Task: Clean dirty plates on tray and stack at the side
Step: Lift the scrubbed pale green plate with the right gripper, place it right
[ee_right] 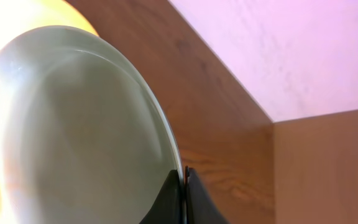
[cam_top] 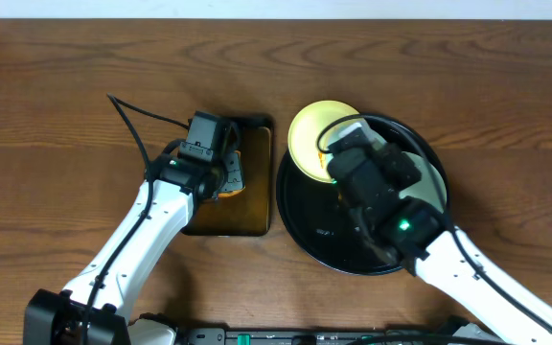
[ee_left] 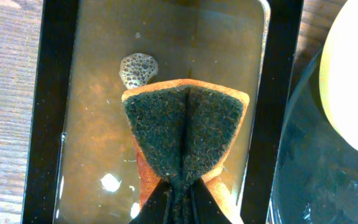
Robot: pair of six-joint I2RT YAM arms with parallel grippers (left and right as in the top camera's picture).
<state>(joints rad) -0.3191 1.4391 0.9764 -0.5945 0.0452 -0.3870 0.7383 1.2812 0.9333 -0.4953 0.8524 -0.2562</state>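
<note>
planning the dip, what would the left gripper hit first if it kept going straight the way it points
The left gripper, shut on the folded sponge, points down into the brown pan. Straight on, the sponge would likely meet the soapy water, then the pan floor; its height above them is unclear.

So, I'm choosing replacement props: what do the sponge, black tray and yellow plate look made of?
The sponge: orange foam under a dark green, coarse fibrous scouring face. The tray: glossy black with reflections, probably plastic or lacquer. The yellow plate: smooth, shiny, thin-rimmed; glazed ceramic or melamine, cannot tell which.
</note>
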